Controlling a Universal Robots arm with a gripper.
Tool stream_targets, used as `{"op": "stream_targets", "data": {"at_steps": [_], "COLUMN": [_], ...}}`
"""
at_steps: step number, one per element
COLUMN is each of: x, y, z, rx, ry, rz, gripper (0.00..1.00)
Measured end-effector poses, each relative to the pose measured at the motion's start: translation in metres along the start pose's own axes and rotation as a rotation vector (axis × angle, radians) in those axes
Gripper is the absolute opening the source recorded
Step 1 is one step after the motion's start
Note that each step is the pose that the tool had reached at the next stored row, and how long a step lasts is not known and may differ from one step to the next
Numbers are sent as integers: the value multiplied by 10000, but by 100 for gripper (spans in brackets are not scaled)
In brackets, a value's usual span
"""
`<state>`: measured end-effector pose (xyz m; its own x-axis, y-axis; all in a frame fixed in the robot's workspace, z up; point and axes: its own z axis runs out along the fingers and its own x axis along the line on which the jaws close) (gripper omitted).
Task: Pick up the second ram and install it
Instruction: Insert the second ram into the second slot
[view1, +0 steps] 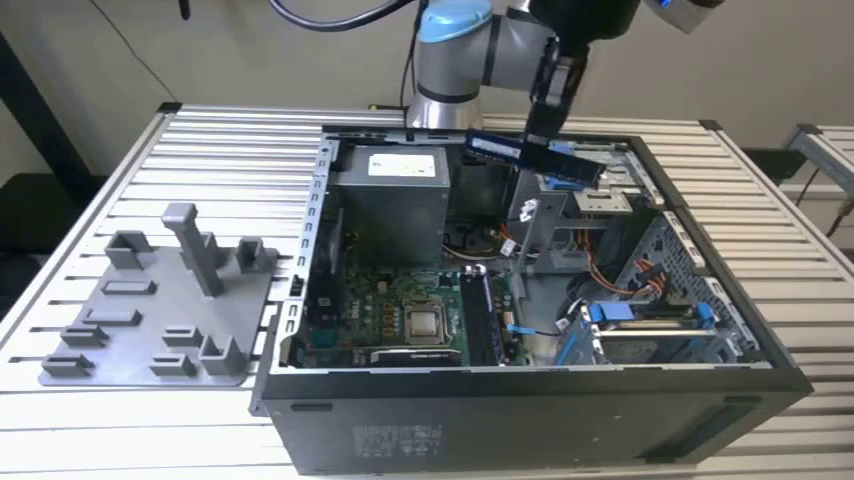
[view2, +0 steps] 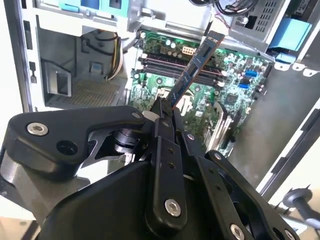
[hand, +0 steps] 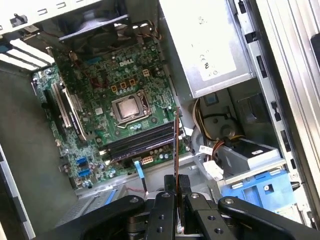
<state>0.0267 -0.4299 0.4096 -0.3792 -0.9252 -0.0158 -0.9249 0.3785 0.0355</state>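
My gripper (view1: 542, 138) hangs over the back part of the open computer case (view1: 534, 400), shut on the second ram (view1: 511, 149). The ram is a thin dark stick and tilts a little above the case's drive bay. In the second wrist view the second ram (view2: 195, 67) sticks out from between the closed fingers of my gripper (view2: 164, 109) towards the green motherboard (view2: 220, 85). In the first wrist view the second ram (hand: 176, 142) is edge-on, above the black memory slots (hand: 135, 144), with my gripper (hand: 176, 186) around its near end.
A grey holder tray (view1: 147, 320) with blocks and posts lies on the slatted table at the exterior view's left. Inside the case are the power supply (view1: 390, 195), the processor socket (view1: 426, 323), a drive bay (view1: 601, 200), cables and a blue bracket (view1: 641, 312).
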Motion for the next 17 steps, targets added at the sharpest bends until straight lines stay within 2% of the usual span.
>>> {"op": "stream_targets", "data": {"at_steps": [17], "x": [0], "y": [0], "z": [7], "rx": [41], "ry": [-92], "rz": [2583], "gripper": [14]}}
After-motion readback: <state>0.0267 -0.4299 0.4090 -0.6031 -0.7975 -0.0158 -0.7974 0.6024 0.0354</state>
